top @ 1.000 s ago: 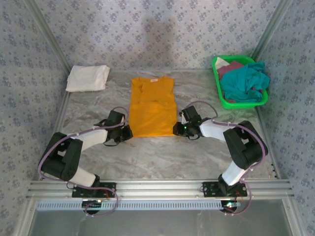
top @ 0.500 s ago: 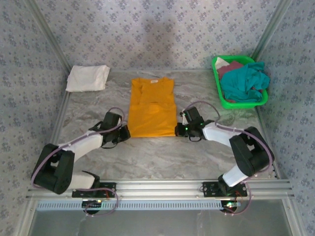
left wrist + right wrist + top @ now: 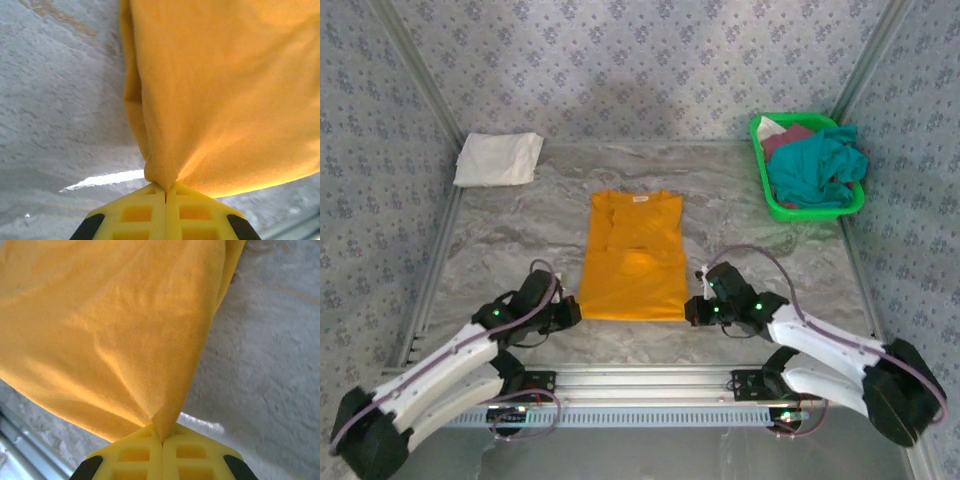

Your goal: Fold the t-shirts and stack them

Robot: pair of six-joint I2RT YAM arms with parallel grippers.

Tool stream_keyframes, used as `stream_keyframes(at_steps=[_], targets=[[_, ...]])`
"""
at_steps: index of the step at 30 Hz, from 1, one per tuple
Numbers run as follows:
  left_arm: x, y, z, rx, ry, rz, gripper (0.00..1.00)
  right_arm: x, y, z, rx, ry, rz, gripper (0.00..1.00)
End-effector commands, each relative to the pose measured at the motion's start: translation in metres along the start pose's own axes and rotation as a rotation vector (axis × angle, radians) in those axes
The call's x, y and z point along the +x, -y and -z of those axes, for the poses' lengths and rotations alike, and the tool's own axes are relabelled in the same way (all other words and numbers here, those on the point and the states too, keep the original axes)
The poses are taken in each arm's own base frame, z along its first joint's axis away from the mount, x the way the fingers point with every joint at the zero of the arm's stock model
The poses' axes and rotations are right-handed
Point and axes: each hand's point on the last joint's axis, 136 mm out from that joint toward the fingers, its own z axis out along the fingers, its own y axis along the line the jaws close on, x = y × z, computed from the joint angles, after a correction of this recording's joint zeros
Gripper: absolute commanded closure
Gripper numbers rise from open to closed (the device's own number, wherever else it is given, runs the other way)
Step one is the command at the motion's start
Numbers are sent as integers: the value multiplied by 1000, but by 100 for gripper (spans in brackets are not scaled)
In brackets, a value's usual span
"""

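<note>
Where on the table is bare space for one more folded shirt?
Bare table lies between the white shirt and the orange shirt, and between it and the green basket. The near edge is crowded: left arm and right arm grip the orange shirt there.

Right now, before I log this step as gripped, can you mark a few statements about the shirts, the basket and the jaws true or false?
1. The left jaws and right jaws are each shut on a near corner of the orange t-shirt. True.
2. The white t-shirt lies folded at the far left of the table. True.
3. The green basket is empty. False: a teal t-shirt and maroon cloth are piled in it.
4. The orange t-shirt rests on the white one. False: they lie well apart.
</note>
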Motion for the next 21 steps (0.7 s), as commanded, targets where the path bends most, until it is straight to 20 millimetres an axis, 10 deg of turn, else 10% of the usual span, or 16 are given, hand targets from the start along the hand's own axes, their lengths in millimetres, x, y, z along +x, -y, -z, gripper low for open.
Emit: stream_keyframes(at_steps=[1,8,21], targets=[[4,-19,12,-84,22,33,100,3,11,14,59,27,-60,100],[-61,28,53,-72,217,-121,100,-55,-22,46,13,180,28,100],[-184,75,51,43,430,-141,100,-186,-34,56,36,360,188,100]])
